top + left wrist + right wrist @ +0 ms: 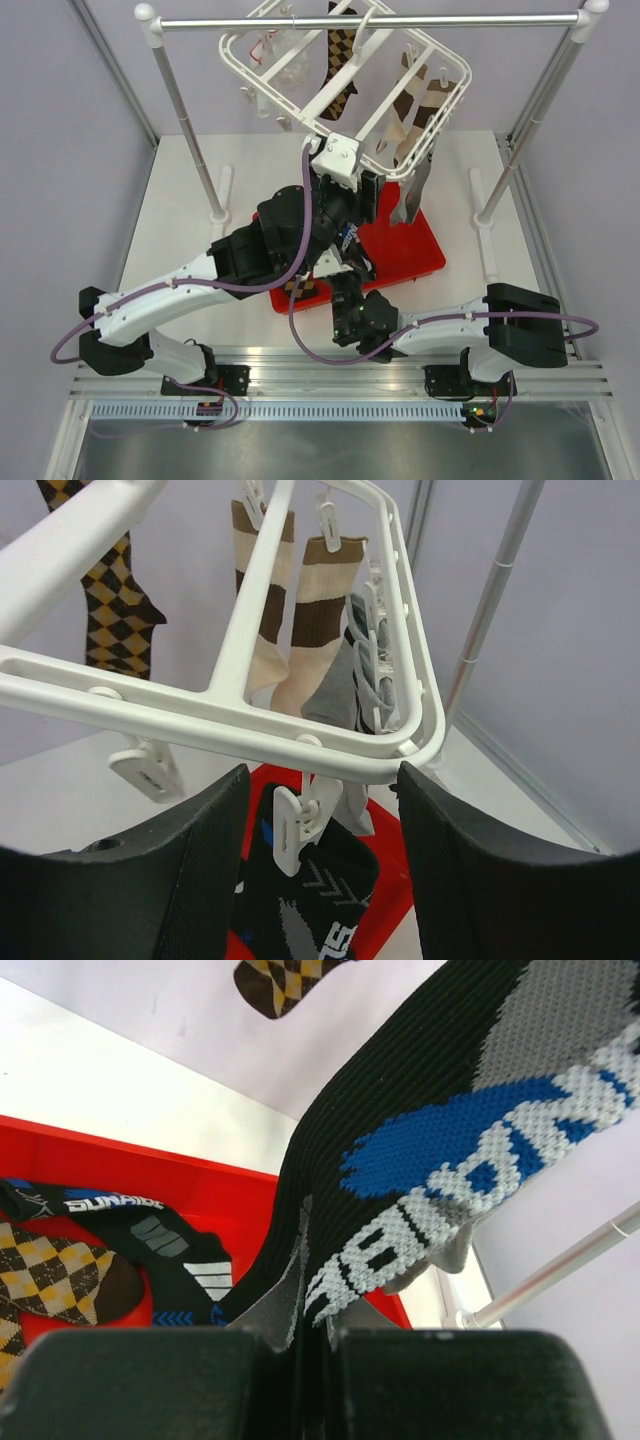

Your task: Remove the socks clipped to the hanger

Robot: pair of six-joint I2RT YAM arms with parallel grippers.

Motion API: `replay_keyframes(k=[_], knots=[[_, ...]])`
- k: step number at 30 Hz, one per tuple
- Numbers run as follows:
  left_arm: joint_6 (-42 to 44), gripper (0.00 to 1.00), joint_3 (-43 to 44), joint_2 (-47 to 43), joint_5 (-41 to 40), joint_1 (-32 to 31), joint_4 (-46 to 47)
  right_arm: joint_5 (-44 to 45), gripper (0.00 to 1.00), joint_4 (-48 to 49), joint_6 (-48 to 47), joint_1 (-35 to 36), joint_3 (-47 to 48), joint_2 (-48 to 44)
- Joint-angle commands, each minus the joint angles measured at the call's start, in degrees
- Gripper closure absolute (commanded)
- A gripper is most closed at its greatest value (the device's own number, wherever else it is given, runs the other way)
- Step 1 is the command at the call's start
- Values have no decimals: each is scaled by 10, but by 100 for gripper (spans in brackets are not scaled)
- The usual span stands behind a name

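Left arm [170, 295] is stretched up and forward, left gripper [322, 775] spread wide. Right arm [450, 325] sits low, right gripper [312, 1325] clamped on a black sock [400, 1080].

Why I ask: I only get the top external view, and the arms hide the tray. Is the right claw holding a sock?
Observer: Yes, the right claw is shut on a black sock with blue-white lettering.
Operator: Is it clipped?
Observer: Seemingly; a white clip sits at the black sock's top, within the open left claw, under the hanger.
Operator: Tray contents?
Observer: An argyle sock and a second black sock lie in the red tray.
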Motion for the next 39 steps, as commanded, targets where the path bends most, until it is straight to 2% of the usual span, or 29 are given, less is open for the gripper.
replay_keyframes(k=[1,6,12,22,28,33,37,39], knots=[[65,36,34,16,-49,-14,-10,5,99,192,-15,6,23,0],[122,39,55,42,-104,-44,-10,3,99,176,-13,5,32,-1],[152,41,78,66,-159,-65,-10,1,99,167,-8,5,36,-6],[214,43,105,99,-192,-65,20,0,99,154,-1,7,39,-8],[244,48,114,112,-202,-65,40,-2,99,147,2,9,39,-13],[267,58,111,116,-210,-64,59,-4,99,139,6,8,37,-17],[279,81,111,119,-212,-64,72,-4,99,134,7,9,37,-18],[280,88,111,118,-211,-64,74,-4,99,132,9,9,36,-20]])
